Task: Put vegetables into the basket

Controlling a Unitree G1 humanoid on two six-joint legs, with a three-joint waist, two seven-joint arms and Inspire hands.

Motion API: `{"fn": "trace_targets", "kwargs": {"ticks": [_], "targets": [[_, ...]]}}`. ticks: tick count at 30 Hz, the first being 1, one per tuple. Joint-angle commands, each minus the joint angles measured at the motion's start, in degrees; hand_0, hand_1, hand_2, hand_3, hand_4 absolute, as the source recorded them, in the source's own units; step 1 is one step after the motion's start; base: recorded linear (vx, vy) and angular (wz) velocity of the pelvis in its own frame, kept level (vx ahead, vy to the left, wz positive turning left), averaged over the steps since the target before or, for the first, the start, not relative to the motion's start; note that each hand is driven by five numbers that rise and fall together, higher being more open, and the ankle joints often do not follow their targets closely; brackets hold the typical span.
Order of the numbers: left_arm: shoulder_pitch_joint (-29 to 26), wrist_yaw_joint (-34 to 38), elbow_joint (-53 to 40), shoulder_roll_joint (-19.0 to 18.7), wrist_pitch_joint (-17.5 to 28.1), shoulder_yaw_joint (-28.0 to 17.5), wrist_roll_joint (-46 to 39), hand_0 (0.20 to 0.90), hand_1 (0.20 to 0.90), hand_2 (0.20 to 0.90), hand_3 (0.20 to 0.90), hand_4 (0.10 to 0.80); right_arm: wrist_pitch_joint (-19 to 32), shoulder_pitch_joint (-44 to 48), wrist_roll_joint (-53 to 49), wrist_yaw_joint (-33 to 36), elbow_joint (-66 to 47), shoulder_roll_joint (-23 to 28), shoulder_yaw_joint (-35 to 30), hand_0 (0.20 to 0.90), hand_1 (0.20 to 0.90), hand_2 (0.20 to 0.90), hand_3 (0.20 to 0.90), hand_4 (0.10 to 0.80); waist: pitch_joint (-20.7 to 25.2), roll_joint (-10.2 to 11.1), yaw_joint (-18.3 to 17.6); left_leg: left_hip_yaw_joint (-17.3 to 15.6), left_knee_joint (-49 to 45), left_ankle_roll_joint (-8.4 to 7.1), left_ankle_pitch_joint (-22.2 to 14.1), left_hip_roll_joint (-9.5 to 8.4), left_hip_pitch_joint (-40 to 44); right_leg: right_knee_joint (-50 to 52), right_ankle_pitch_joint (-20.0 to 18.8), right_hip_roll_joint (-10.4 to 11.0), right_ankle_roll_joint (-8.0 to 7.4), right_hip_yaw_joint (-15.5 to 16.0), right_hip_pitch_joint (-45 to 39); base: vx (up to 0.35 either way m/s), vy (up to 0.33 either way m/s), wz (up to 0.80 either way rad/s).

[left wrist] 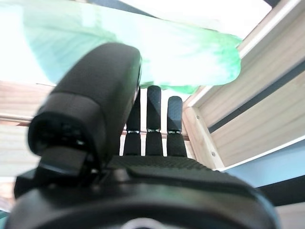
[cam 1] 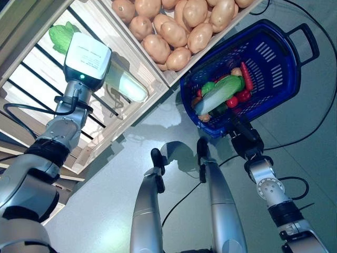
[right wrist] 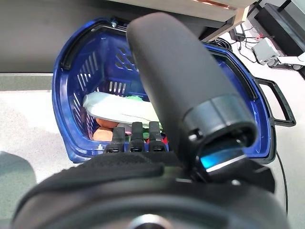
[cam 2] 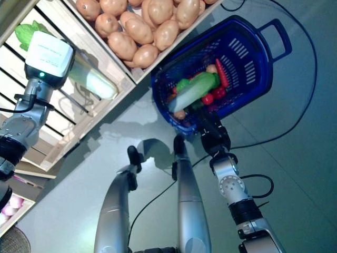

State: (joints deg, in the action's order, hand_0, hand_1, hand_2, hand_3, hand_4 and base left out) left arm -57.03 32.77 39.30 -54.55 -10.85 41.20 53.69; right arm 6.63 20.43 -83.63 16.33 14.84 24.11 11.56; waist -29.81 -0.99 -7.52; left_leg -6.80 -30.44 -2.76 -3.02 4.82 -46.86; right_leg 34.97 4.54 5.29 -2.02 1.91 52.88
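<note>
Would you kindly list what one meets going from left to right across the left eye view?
Green leafy vegetable in the wooden crate → left hand's white wrist block → pale cabbage → heap of potatoes → blue basket with vegetables inside, the right hand at its near rim.

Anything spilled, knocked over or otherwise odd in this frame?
Nothing stands out. The blue basket sits on the floor with its vegetables inside, the right hand at its rim. The potatoes stay in their wooden crate. The left hand is over a pale green cabbage in the neighbouring crate.
</note>
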Motion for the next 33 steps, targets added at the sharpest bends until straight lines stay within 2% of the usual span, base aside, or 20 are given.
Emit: {"fn": "trace_targets", "kwargs": {"ticks": [1,20,33], "targets": [[-3.3,3.2,-0.5,-3.6,-2.1,-6.5,-1.4,0.900,0.900,0.900,0.900,0.800,2.0,-0.7,2.2,0.2,-9.6,0.5,-3.4,0.900,0.900,0.900,0.900,0.800,0.0,1.3,0.3,-0.5,0.2,-0.26,-0.2,-1.99,-0.9,-1.7,-0.4,-0.5,-0.85,0.1,-3.7,0.000,0.000,0.00],[-0.8,16.0,-1.7,-2.1,2.4,-9.8,-5.6,0.900,0.900,0.900,0.900,0.800,1.7,-0.8,4.6,0.3,-9.7,0.2,-3.1,0.900,0.900,0.900,0.900,0.800,0.0,1.9,1.0,0.4,-0.6,-0.39,-0.1,-1.67,-2.8,-0.5,-0.2,-0.8,-0.81,0.3,-1.9,-0.002,0.006,0.00],[-0.1,16.7,-1.3,0.4,2.8,-9.8,-5.4,0.900,0.900,0.900,0.900,0.800,1.0,-0.6,6.0,-0.6,-9.6,1.6,-4.2,0.900,0.900,0.900,0.900,0.800,0.0,2.7,1.0,1.2,-3.0,-0.27,-1.0,-1.55,-6.1,2.4,0.2,-1.1,-1.14,-0.1,1.4,-0.006,0.018,0.01]]}}
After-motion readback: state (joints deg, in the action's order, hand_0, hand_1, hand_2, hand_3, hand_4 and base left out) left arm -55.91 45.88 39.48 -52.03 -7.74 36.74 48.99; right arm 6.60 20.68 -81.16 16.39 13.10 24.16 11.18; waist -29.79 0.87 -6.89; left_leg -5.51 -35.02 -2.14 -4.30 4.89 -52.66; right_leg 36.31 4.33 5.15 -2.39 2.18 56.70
